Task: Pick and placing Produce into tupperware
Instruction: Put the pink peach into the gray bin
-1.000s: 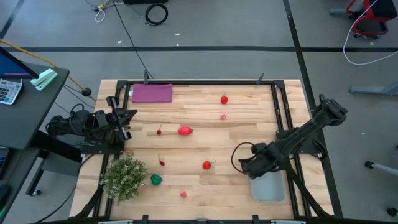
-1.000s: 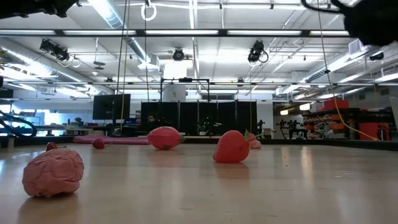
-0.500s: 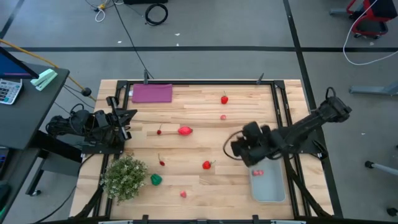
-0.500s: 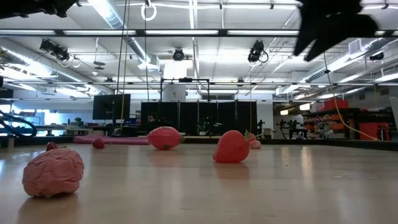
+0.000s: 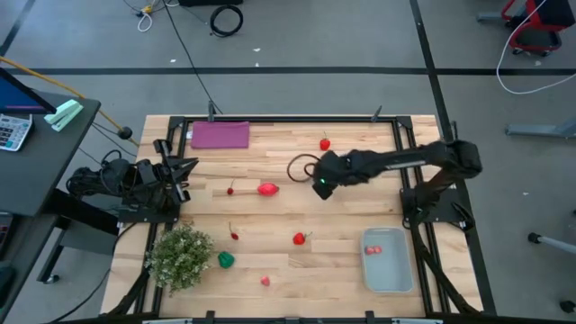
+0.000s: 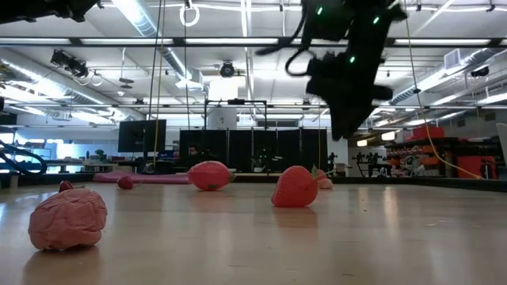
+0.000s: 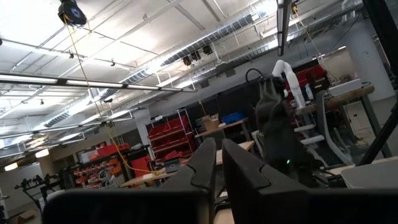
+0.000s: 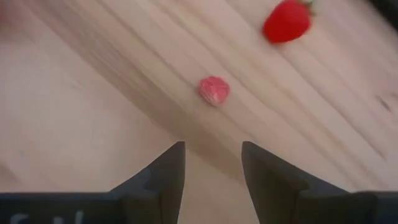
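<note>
The clear tupperware [image 5: 389, 274] rests on its base at the table's near right, with two pink-red pieces [image 5: 373, 249] lying inside it. More produce lies scattered on the wood: a strawberry [image 5: 325, 143], a big pink-red piece [image 5: 268, 189], another strawberry [image 5: 300, 238], a green piece [image 5: 225, 260] and a pink one [image 5: 265, 281]. My right gripper [image 5: 318, 184] hangs open over the table's middle, pointing steeply down, with nothing between its fingers. In its wrist view a small pink piece [image 8: 214, 91] lies just ahead of it. My left gripper [image 7: 219, 163] waits shut at the left edge.
A bushy pale-green plant [image 5: 180, 256] stands at the near left corner. A flat purple rectangle [image 5: 220, 135] lies at the far left. Two small cherries [image 5: 230, 190] [image 5: 235, 236] lie left of centre. A black frame [image 5: 288, 118] rims the table.
My right gripper has swung from above the tupperware toward the table's far edge and left, to over the middle, rolling its wrist and staying open. With the arm gone from above it, the two pink-red pieces in the tupperware have come into view.
</note>
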### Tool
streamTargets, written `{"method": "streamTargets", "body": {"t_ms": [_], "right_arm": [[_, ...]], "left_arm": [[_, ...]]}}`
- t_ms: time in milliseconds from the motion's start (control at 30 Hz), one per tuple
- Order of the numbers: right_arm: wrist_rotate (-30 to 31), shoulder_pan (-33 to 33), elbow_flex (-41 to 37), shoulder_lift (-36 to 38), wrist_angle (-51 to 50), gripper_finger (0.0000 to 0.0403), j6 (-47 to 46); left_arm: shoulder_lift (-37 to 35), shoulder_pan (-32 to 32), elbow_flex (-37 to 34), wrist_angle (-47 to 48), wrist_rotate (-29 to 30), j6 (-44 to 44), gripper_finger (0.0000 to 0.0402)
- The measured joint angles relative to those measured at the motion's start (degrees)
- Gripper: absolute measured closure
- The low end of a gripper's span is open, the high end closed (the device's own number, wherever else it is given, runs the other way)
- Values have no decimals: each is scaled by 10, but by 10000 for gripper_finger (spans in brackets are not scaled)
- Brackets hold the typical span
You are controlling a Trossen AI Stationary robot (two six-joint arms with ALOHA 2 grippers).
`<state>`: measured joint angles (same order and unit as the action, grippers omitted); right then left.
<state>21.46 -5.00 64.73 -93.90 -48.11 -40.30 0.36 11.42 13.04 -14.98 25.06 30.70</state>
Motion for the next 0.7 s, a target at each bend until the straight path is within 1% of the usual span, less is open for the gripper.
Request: {"method": "streamTargets", "body": {"t_ms": [100,200,400,533,700], "right_arm": [[-29,-28,0,-42,51,237,81],[-37,-50,0,-81,86,236,135],[-59,-89,0,-130,100,227,138],[-62,-99,0,-141,107,221,139],[-61,-102,0,-139,125,219,140]], "left_arm": [[0,0,0,0,0,0,358],[0,0,0,0,0,0,356],[0,0,0,0,0,0,353],[0,0,0,0,0,0,349],[0,0,0,0,0,0,349]]}}
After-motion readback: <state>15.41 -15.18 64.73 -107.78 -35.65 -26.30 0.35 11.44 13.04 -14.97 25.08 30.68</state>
